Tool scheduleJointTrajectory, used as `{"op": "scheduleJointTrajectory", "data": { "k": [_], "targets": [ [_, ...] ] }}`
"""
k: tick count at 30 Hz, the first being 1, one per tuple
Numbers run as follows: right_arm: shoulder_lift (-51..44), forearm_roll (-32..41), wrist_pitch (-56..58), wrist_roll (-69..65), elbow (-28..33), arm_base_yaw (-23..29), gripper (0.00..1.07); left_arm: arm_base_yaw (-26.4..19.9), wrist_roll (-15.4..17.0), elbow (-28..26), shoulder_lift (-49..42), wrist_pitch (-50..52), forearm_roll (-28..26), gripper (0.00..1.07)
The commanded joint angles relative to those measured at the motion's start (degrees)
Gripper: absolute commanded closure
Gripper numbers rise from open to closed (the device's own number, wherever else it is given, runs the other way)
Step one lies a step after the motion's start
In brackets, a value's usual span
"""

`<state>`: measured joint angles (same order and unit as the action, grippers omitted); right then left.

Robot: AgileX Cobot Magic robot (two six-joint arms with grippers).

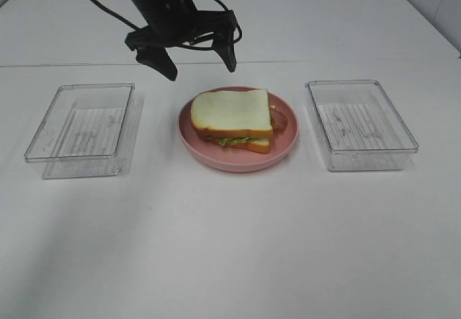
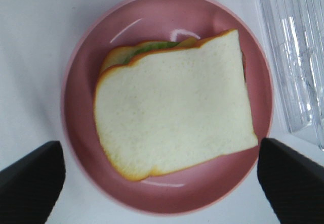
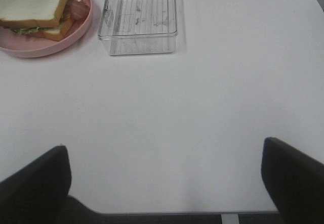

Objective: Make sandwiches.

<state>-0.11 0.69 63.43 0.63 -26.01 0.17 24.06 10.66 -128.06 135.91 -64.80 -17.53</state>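
Sandwich point(image 1: 232, 117) located on pink plate point(image 1: 288, 146), table centre, between two clear trays. Left gripper point(image 1: 199, 58) held above far plate edge, fingers spread wide, nothing held. Right gripper point(image 3: 164, 183) likewise spread, nothing held. Stack judged soft, light, shift-prone; grasp advised across crust edges, gently.

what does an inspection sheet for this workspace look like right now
surface: white table, bare between the items
job's things: one sandwich on the pink plate; top bread slice in place, lettuce and bacon showing at the edges
clutter: clear plastic tray left of the plate and clear plastic tray right of it, both with nothing inside
grippers: left gripper open, above and behind the plate, holding nothing; right gripper open over bare table, holding nothing
cables: black cables hanging on the left arm
surroundings: white tiled wall at the far right corner, otherwise nothing seen
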Motion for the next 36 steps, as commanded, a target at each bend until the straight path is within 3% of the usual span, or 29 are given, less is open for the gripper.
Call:
{"op": "scheduleJointTrajectory", "data": {
  "k": [1, 3, 15, 21, 22, 24, 25, 28, 30, 34, 36],
  "targets": [
    [-1.9, 0.2, -0.5, 0.2, 0.1, -0.2, 0.09, 0.2, 0.3, -0.5, -2.8, -3.6, 2.7, 0.11],
    [-1.9, 0.2, -0.5, 0.2, 0.1, -0.2, 0.09, 0.2, -0.1, -0.6, -6.3, -10.9, 8.9, 0.11],
    [-1.9, 0.2, -0.5, 0.2, 0.1, -0.2, 0.09, -0.3, -1.8, 3.8, -17.8, -10.8, 12.8, 0.11],
    [-1.9, 0.2, -0.5, 0.2, 0.1, -0.2, 0.09, -3.0, -3.9, 14.2, -26.6, -10.8, 13.1, 0.11],
    [-1.9, 0.2, -0.5, 0.2, 0.1, -0.2, 0.09, -4.2, -4.1, 18.5, -29.6, -10.8, 13.1, 0.11],
    [-1.9, 0.2, -0.5, 0.2, 0.1, -0.2, 0.09, -4.9, -4.3, 20.2, -31.0, -10.8, 13.1, 0.11],
    [-1.9, 0.2, -0.5, 0.2, 0.1, -0.2, 0.09, -6.2, -5.2, 24.6, -34.8, -10.8, 13.2, 0.11],
    [-1.9, 0.2, -0.5, 0.2, 0.1, -0.2, 0.09, -6.6, -5.3, 26.4, -36.3, -10.8, 13.3, 0.11],
    [-1.9, 0.2, -0.5, 0.2, 0.1, -0.2, 0.09, -8.9, -5.4, 34.1, -44.2, -10.7, 15.1, 0.11],
    [-1.9, 0.2, -0.5, 0.2, 0.1, -0.2, 0.09, -11.2, -5.4, 39.3, -49.3, -10.7, 17.1, 0.11],
    [-1.9, 0.2, -0.5, 0.2, 0.1, -0.2, 0.09, -14.2, -5.4, 44.9, -55.2, -10.7, 17.9, 0.11]
  ]
}}
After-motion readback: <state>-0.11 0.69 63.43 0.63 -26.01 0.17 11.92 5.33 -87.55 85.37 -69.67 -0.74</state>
